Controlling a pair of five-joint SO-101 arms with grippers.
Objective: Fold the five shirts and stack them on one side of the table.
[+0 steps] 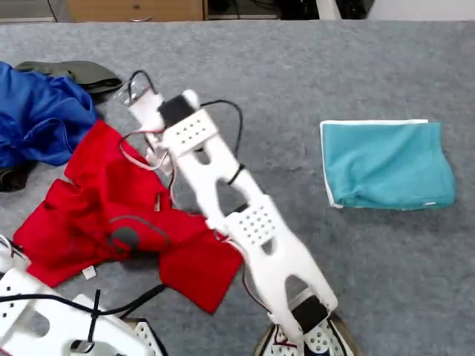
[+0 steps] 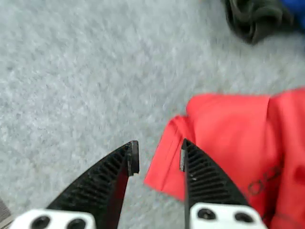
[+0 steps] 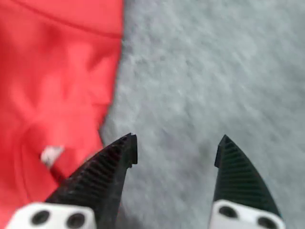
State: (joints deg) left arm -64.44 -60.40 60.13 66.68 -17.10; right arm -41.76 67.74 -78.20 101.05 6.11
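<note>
R gripper [image 3: 176, 143]: released, jaws spread wide, nothing between them but bare grey table [image 3: 214, 71].
L gripper [image 2: 158, 155]: also released, jaws a narrow gap apart, holding nothing.
Red shirt [image 1: 126, 215]: lay spread out but rumpled, not folded. One edge ran just beside one finger of the R gripper. A corner sat just ahead of the L gripper's tips, seen through the gap. Couldn't tell whether either gripper's tips touched the cloth.
White tag [image 3: 51, 155]: on the red cloth, close beside that same R finger.
Teal shirt [image 1: 386, 163]: folded into a neat rectangle, well apart from both grippers, off to the R arm's outer side.
Blue shirt [image 1: 37, 111]: loose heap beyond the L gripper, just beside the red shirt.
Dark garments: an olive one [image 1: 74, 73] and a black one [image 1: 11, 178] near the blue heap, both unfolded; the black one lay ahead of the L gripper, past the red corner.
Step (judged): approx. one of five shirts done; red shirt in hand next, w/ a gripper at each of two edges, prob. set to grasp it.
Next move needs: tips lowered onto the fabric, each closing on an edge or corner w/o bunching extra layers, then both arms working together to flatten and fold.
</note>
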